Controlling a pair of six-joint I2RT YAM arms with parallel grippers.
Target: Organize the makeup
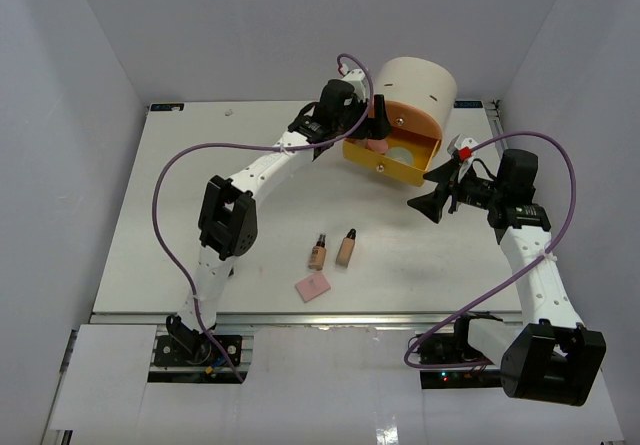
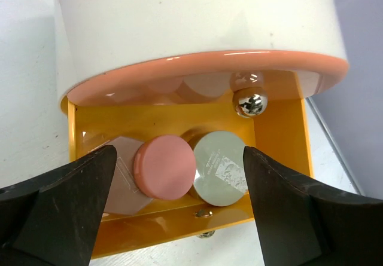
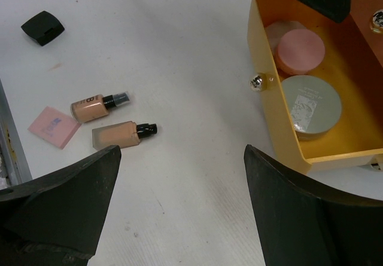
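The yellow drawer of the cream cylinder is pulled out. In it lie a pink round jar, a pale green round jar and a pale flat piece. My left gripper hovers open and empty over the drawer, also in the top view. My right gripper is open and empty, just right of the drawer, above bare table. Two beige black-capped bottles and a flat pink square lie on the table. A black square compact lies farther off.
The cylinder's pink drawer sits shut above the yellow one, with a chrome knob. The yellow drawer's front knob faces the table's near edge. The table's near edge is a metal rail. White walls enclose the table.
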